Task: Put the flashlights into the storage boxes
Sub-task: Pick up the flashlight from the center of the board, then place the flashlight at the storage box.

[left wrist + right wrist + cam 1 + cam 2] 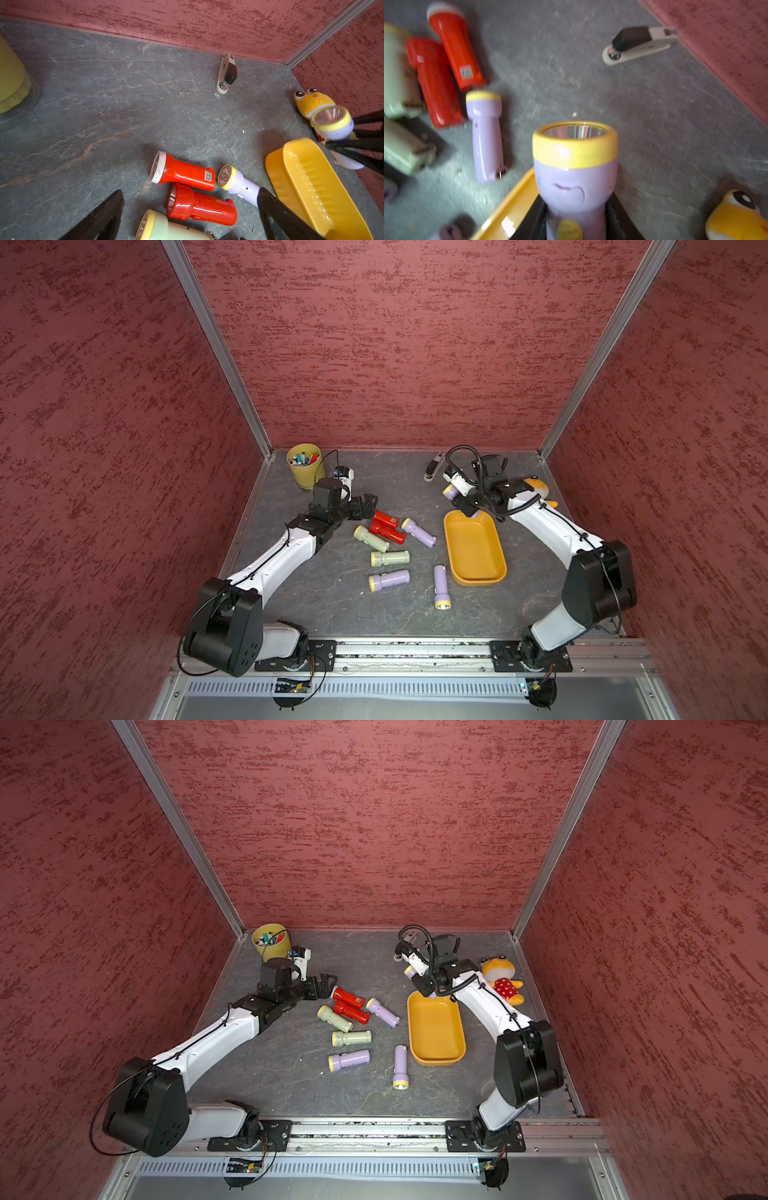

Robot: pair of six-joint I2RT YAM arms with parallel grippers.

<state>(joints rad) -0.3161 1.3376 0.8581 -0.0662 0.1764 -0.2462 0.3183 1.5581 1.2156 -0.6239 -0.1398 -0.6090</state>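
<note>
Two arms, elbows bent, both reaching inward.
Left arm [274,560] raised, left claw [368,506] spread wide; right arm [552,526] raised, right claw [464,504] clamped on lilac flashlight [575,158].

Overhead stereo pair, two wrist close-ups

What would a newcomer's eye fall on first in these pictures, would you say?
Probably the lilac flashlight clamped in the right gripper, poised at the far end of the empty orange-yellow tray. Next, the two red flashlights lying side by side amid paler ones on the dark table, close by the open left gripper.
</note>
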